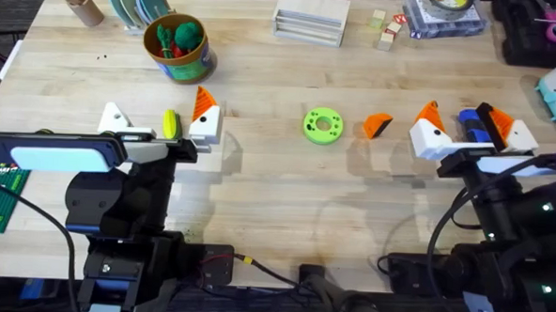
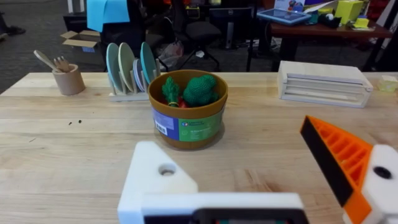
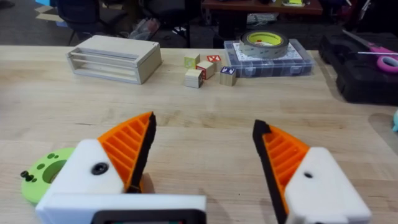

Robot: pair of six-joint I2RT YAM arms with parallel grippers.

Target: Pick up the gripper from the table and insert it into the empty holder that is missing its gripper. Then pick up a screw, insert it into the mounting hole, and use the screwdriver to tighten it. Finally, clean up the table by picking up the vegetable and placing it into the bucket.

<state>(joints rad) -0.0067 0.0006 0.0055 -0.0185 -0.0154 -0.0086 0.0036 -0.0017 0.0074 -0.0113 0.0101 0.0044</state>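
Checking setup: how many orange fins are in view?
4: a loose fin on the table beside the green disc, one on the left end effector, two on the right end effector.

- A robotics lab or workshop, with a wooden desk point(image 1: 285, 203) as its workbench.
- Office chairs point(image 2: 202, 31) and a cardboard box point(image 2: 81, 40) behind.
- Tape roll point(image 3: 264, 42) on a parts case point(image 3: 270, 62).

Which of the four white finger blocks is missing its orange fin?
The holder at far left on the left gripper: plain white, while its partner carries an orange wedge.
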